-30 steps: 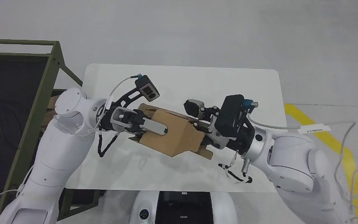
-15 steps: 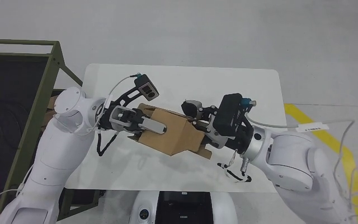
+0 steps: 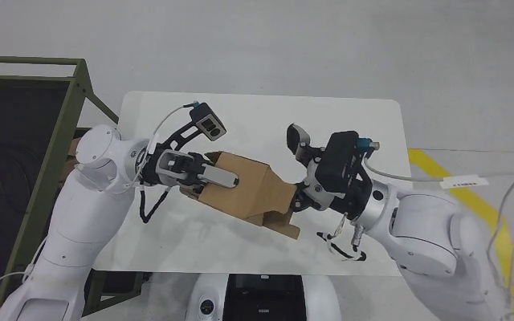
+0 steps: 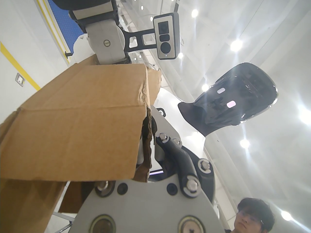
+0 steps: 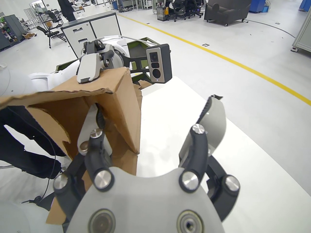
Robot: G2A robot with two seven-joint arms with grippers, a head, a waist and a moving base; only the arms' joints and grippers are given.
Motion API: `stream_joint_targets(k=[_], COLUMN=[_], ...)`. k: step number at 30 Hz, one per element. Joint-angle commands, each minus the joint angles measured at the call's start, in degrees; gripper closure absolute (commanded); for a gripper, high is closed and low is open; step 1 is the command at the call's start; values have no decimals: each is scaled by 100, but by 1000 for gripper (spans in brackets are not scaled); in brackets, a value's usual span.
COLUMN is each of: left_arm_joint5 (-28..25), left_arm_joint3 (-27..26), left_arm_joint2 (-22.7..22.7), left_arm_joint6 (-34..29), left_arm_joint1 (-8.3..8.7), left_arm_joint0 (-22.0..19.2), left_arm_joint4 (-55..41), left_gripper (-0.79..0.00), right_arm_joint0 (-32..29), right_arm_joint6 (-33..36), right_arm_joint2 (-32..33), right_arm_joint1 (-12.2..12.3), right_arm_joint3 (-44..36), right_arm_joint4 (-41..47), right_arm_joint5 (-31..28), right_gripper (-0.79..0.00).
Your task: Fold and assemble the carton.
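The brown carton (image 3: 245, 193) is held well above the white table (image 3: 353, 120), partly folded and slanting toward the front edge. My left gripper (image 3: 210, 178) is shut on its left end, with one finger lying flat on the top panel (image 5: 88, 70). In the left wrist view the carton (image 4: 73, 122) covers part of that gripper (image 4: 145, 139). My right gripper (image 3: 299, 170) stands open at the carton's right end. One of its fingers (image 5: 97, 120) is inside the open end of the carton (image 5: 73, 103), and the other (image 5: 213, 112) is out over the table.
A green metal rack (image 3: 48, 72) stands off the table's left side. Bare table (image 5: 170, 112) lies behind and to the right of the carton. The front edge is below the carton's lower flap (image 3: 283, 225).
My right gripper has opened wider, its outer finger swinging away from the carton. The carton's right end dropped toward the front edge. My left grip is unchanged.
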Motion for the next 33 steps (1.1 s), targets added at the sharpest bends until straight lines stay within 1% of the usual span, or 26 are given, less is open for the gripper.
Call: stream_joint_targets(k=[1, 5, 8, 15, 19, 23, 26, 29, 33], left_arm_joint5=[-58, -204, -349, -646, -772, -889, -935, -982, -1017], left_arm_joint3=[-20, -90, -178, -424, -541, -593, -613, -631, -653], left_arm_joint2=[-39, -143, -243, -318, -324, -353, -377, -389, -376], left_arm_joint6=[37, 146, 297, 638, 727, 783, 793, 792, 780], left_arm_joint1=[1, 7, 21, 34, 41, 39, 43, 46, 46], left_arm_joint0=[8, 49, 94, 261, 335, 406, 456, 492, 532], left_arm_joint4=[27, 136, 415, 958, 1209, 1228, 1280, 1337, 1372], left_gripper=[0, 0, 0, 0, 0, 0, 0, 0, 0], right_arm_joint0=[-103, -387, -653, -1316, -1562, -1620, -1570, -1432, -1187], right_arm_joint6=[-10, -100, -255, -903, -1196, -1355, -1341, -1281, -1306], right_arm_joint2=[140, 532, 912, 1903, 2247, 2315, 2248, 2035, 1699], right_arm_joint1=[16, 56, 87, 122, 124, 128, 133, 130, 110], right_arm_joint3=[-21, -37, -37, -37, -37, -37, -37, -37, -37], right_arm_joint4=[-3, 57, 131, 461, 636, 790, 730, 620, 402], right_arm_joint5=[-7, -81, -155, -177, -334, -773, -1009, -1085, -1040], right_gripper=[-760, -763, -773, -785, -785, -785, -785, -785, -785])
